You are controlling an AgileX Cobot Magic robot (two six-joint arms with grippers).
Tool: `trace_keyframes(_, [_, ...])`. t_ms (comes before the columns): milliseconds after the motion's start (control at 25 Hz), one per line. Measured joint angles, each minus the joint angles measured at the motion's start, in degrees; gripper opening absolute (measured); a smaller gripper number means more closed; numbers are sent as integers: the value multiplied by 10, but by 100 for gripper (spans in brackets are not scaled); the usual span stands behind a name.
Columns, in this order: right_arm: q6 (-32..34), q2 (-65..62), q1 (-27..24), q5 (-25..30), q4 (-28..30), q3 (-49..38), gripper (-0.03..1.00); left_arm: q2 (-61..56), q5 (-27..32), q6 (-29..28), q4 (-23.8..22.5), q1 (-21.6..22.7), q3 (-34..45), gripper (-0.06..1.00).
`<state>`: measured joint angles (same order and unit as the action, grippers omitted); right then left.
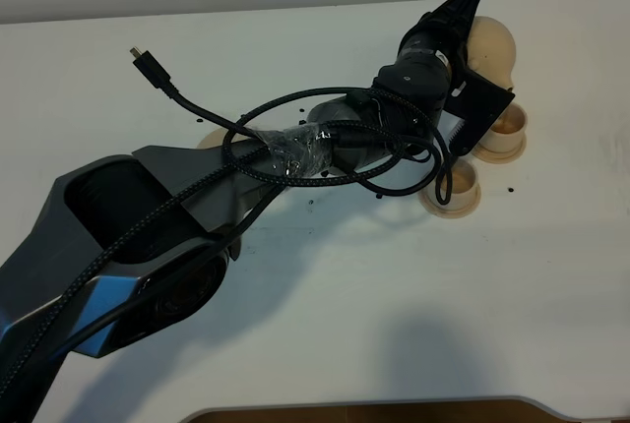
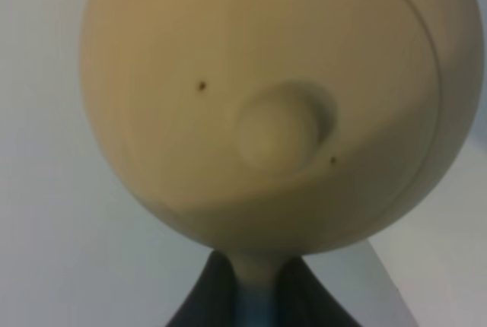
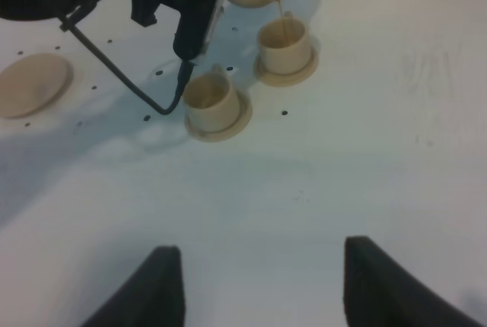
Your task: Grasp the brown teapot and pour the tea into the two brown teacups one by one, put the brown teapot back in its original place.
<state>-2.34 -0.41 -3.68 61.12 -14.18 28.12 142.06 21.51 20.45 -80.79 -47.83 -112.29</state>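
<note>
The right gripper (image 3: 259, 289) is nearest to me. It hangs above the table (image 3: 342, 175) with its two fingers spread wide and holds nothing.

The left arm (image 1: 118, 202) comes in from 7 o'clock and stretches across the table toward 2 o'clock. A black cable (image 1: 182, 96) is looped loosely round it. The flat saucer (image 3: 30, 84) lies at about 10 o'clock with nothing on it. From above it is half hidden behind the arm.

Further on, at 3 o'clock, stands the near cup (image 1: 453, 187). The far cup (image 1: 502, 128) is just beside it, at 1 o'clock from it.

Farthest out, at 2 o'clock, the left gripper (image 2: 257, 293) is clamped on the handle of the teapot (image 1: 492, 44). The pot is lifted clear of the table and tipped spout-down over the far cup. A thin brown stream (image 3: 281, 6) runs from the spout into that cup. The lid is on, and its knob (image 2: 275, 135) faces the left wrist camera.
</note>
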Motion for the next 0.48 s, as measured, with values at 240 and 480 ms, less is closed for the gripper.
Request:
trace_keyframes(240, [0,0,0,0,0,0,48,1,1,6,-1,0,0,14])
trace_keyframes(480, [0,0,0,0,0,0,48,13,1,11,-20,-1,0,14])
